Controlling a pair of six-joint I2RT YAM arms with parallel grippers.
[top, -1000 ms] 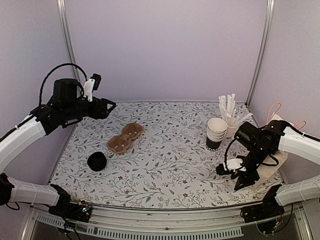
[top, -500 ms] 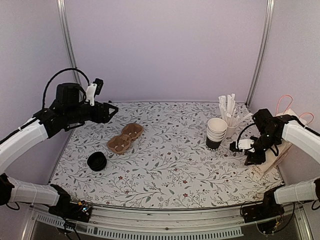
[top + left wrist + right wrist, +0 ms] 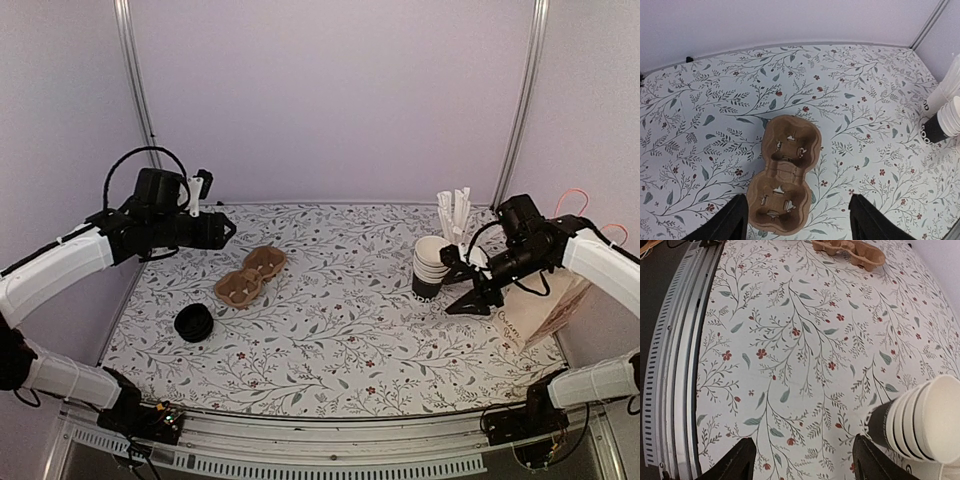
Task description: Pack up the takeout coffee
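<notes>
Now that the right gripper (image 3: 458, 287) has swung from the paper bag (image 3: 545, 305) toward the stacked cups (image 3: 432, 265), both claws gape wide and empty; the left gripper (image 3: 797, 226) hovers to the left of the carrier (image 3: 785, 175); no lidded takeout coffee shows in any view, so packing looks unstarted.

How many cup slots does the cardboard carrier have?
2. The cardboard carrier has a far slot and a near slot, side by side in one row, both empty; none appears hidden.

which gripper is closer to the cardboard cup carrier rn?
Left. The left gripper hangs open high above the table, to the left of the cardboard cup carrier. The right gripper is far across the table, beside the stack of nested cups.
</notes>
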